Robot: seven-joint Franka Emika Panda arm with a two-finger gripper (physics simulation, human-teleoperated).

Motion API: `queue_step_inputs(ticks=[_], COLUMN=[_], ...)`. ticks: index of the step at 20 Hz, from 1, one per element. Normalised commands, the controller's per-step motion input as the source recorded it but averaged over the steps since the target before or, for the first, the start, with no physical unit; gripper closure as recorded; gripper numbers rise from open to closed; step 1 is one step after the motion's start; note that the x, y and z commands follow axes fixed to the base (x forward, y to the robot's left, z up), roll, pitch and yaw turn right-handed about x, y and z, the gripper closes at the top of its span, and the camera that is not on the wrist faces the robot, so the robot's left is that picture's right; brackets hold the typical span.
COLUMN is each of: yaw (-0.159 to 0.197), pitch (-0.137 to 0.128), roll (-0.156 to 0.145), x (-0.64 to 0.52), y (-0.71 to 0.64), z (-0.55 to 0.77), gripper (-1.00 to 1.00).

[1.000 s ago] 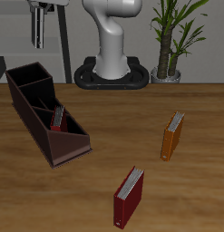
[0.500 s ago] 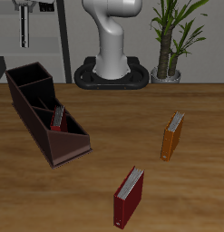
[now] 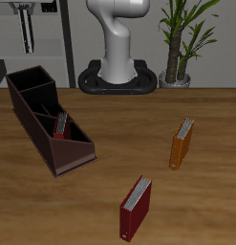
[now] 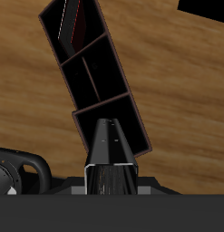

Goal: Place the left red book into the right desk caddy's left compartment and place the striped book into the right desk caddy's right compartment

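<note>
My gripper [image 3: 27, 40] hangs high above the table's back, beyond the tall end of the right desk caddy [image 3: 49, 120]. It is shut on a thin book seen edge-on in the wrist view, the striped book [image 4: 109, 149]. In that view the book hangs over the caddy's tall right compartment [image 4: 118, 127]. A red book [image 3: 60, 124] stands inside the caddy toward its low end; it also shows in the wrist view [image 4: 75, 23]. A second red book [image 3: 136, 207] stands on the table near the front edge.
An orange book [image 3: 182, 143] stands on the table, farther from the caddy than the second red book. The robot's base [image 3: 118, 75] and a potted plant [image 3: 182, 43] are at the table's back.
My gripper, with the book in it, has moved sideways away from the robot's base and slightly down. The books on the table and the caddy have not moved.
</note>
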Motion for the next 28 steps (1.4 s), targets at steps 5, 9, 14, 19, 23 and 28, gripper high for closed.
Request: queue_step_inputs(ticks=[5, 9, 14, 19, 23, 28], yaw=[-0.014, 0.002, 0.023, -0.022, -0.017, -0.004], pitch=[0.034, 0.023, 0.014, 0.01, 0.005, 0.02], roll=[0.033, 0.007, -0.012, 0.009, 0.018, 0.099], x=[0.18, 0.16, 0.07, -0.04, -0.07, -0.15], y=[0.1, 0.09, 0.01, -0.06, -0.08, -0.06], z=[-0.15, -0.2, -0.22, -0.18, -0.16, -0.06], gripper=[1.0, 1.0, 1.0, 1.0, 1.0, 1.0])
